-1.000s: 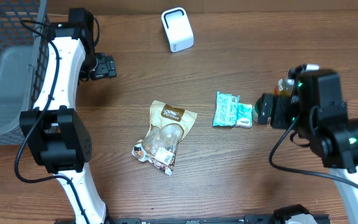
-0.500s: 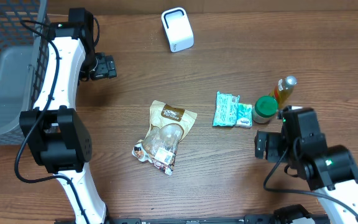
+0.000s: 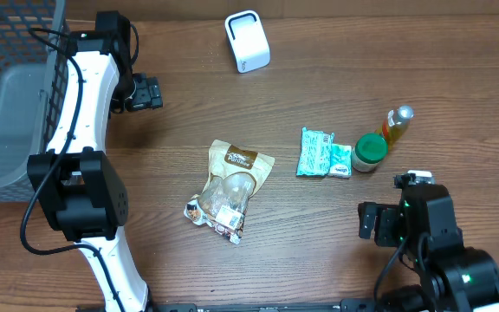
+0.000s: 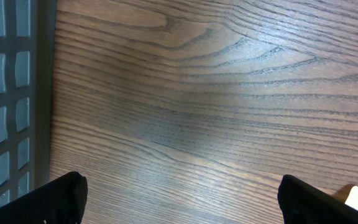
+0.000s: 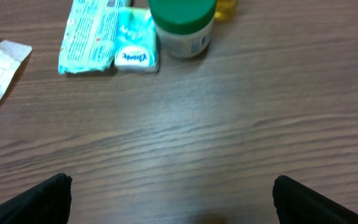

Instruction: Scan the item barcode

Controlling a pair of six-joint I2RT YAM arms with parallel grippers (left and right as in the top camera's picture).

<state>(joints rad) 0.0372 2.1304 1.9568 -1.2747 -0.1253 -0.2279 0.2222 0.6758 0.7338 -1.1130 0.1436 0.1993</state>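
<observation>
A: Items, where?
B: All on the table (image 3: pixel 319 78), none held. Bag (image 3: pixel 229 188) lies flat mid-table, brown label end toward the far edge, clear end toward the near edge. Pack (image 3: pixel 322 153), teal, lies flat to the right of it and apart from it. Jar (image 3: pixel 370 152), green lid, stands upright at the pack's right end; touching or just beside, can't tell which. Bottle (image 3: pixel 396 125), amber liquid, is just beyond the jar, slightly to its right.
A: Scanner?
B: Scanner (image 3: pixel 248 41), white, sits near the far edge, well apart from every item.
A: Right side?
B: Right gripper (image 3: pixel 364 221) hangs over bare wood on the near side of the jar, apart from it. Jaws spread wide, gripping nothing. Its wrist view shows both fingertips in the bottom corners. Pack, jar and the foot of the bottle run along the top, and a corner of the bag is at the left edge.
A: Left?
B: Left gripper (image 3: pixel 156 93) is at far left, near the basket (image 3: pixel 7 104) and well apart from the items. Jaws spread wide too, empty. Its wrist view shows wood grain, basket mesh on the left, and a pale scrap at the lower right edge that I can't identify.
A: Barcode readable anywhere?
B: Can't tell. The print is too small in every view.
</observation>
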